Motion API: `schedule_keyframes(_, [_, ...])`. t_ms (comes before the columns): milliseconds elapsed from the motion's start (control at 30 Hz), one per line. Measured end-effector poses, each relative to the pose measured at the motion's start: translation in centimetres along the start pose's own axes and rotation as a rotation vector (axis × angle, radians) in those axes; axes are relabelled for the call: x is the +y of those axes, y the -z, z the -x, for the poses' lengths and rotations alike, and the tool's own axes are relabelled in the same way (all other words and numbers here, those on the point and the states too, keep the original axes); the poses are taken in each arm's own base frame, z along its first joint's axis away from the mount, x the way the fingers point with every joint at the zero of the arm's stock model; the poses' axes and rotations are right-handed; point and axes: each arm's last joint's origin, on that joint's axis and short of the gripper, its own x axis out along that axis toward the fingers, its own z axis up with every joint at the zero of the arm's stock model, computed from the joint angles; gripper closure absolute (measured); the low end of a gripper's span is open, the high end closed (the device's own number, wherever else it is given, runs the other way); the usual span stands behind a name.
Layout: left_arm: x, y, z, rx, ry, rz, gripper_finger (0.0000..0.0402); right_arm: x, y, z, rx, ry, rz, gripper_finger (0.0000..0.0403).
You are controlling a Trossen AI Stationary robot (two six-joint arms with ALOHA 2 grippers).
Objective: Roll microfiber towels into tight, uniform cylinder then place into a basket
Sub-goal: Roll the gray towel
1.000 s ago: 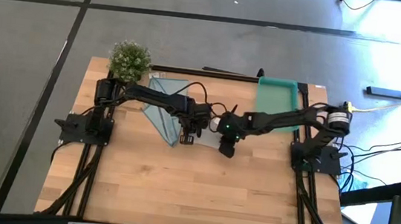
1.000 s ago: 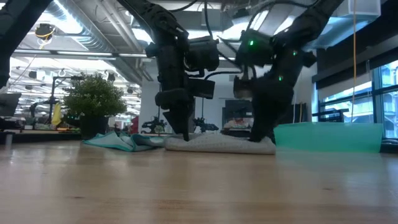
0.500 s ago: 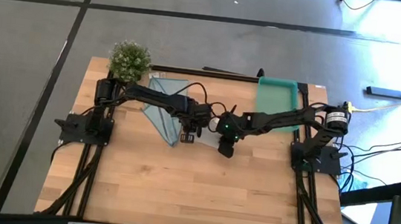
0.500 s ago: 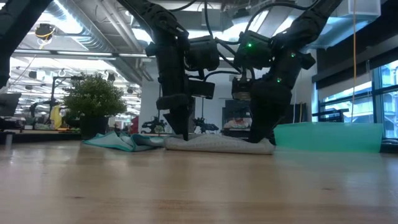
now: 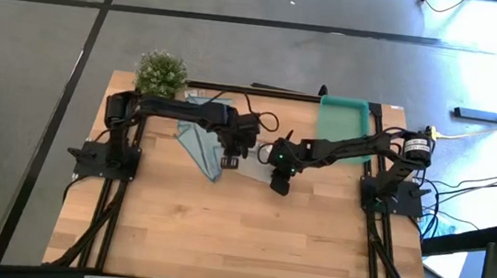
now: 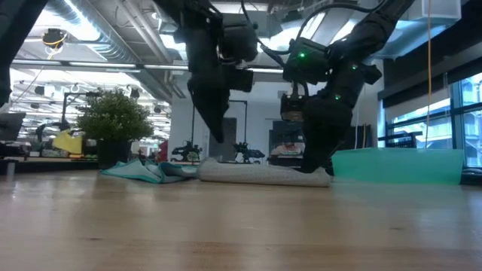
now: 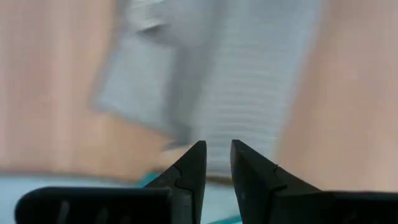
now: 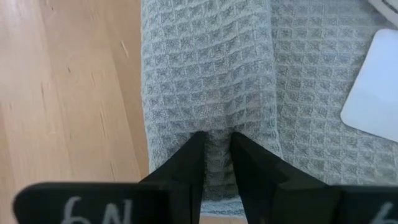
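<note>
From above we see the teal basket [image 5: 342, 122] at the table's far edge well to the right of the potted plant [image 5: 160, 72]; the arms cover most of the grey towel [image 5: 256, 152], the blue towel [image 5: 198, 139] just beside it. At table level, the left gripper [image 6: 218, 135] hangs above the rolled grey towel. Its wrist camera shows released fingers [image 7: 189, 168], blurred cloth beyond. The right gripper [image 8: 216, 163] stands part open at the grey towel.
</note>
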Motion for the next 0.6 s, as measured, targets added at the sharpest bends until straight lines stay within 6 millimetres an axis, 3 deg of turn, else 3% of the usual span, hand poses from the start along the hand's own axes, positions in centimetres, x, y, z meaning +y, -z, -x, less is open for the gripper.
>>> schedule_keyframes(233, [-2.2, 0.1, -2.9, -0.096, 0.053, -0.118, 0.0332, 0.0, 0.0, 0.0, -0.004, -0.002, -0.001, 0.0318])
schedule_keyframes(433, [-2.2, 1.4, -4.8, -0.129, 0.018, -0.091, 0.0331, 0.1, -0.1, 0.6, -0.018, -0.002, 0.001, 0.0318])
schedule_keyframes(600, [-2.3, 2.7, -6.0, -0.115, 0.006, -0.086, 0.0331, 0.3, -0.5, 2.3, -0.066, -0.004, 0.012, 0.0318])
